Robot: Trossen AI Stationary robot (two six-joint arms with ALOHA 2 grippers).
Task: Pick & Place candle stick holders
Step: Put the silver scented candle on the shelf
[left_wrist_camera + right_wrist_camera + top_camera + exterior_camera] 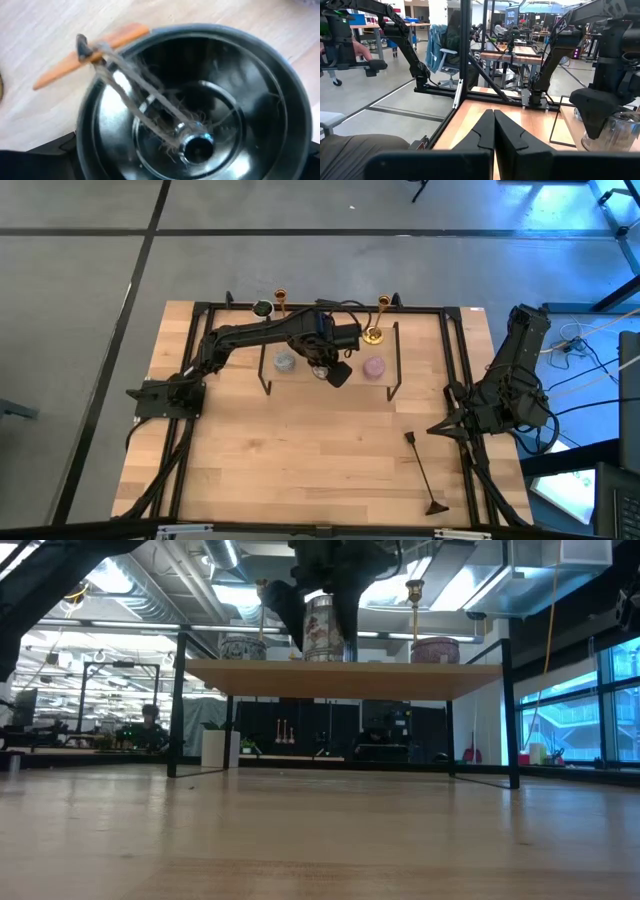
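Your left gripper (322, 370) hangs over the raised shelf (420, 355) at the far middle of the bench (300, 460), its jaws spread wide on either side of the tall silver tin (322, 630) and holding nothing that can be seen. In the left wrist view you look straight down into that tin, with a frayed wick across its dark inside.

Reading from left to right across the shelf in the high view:
- a small dark round object (262, 308) at the far edge;
- the first candle stick holder (281, 302), upright just beside it;
- a blue-grey candle (285, 362), nearer you;
- the tin under your left gripper;
- a pink candle (374, 367);
- the second candle stick holder (376, 330), upright behind the pink candle, well apart from the first.

Neither holder is touched by a gripper.

Farther right, your right gripper (493, 131) waits with its fingers pressed together, parked at the right edge of the bench. A thin dark rod (422, 468) lies on the bench nearby.
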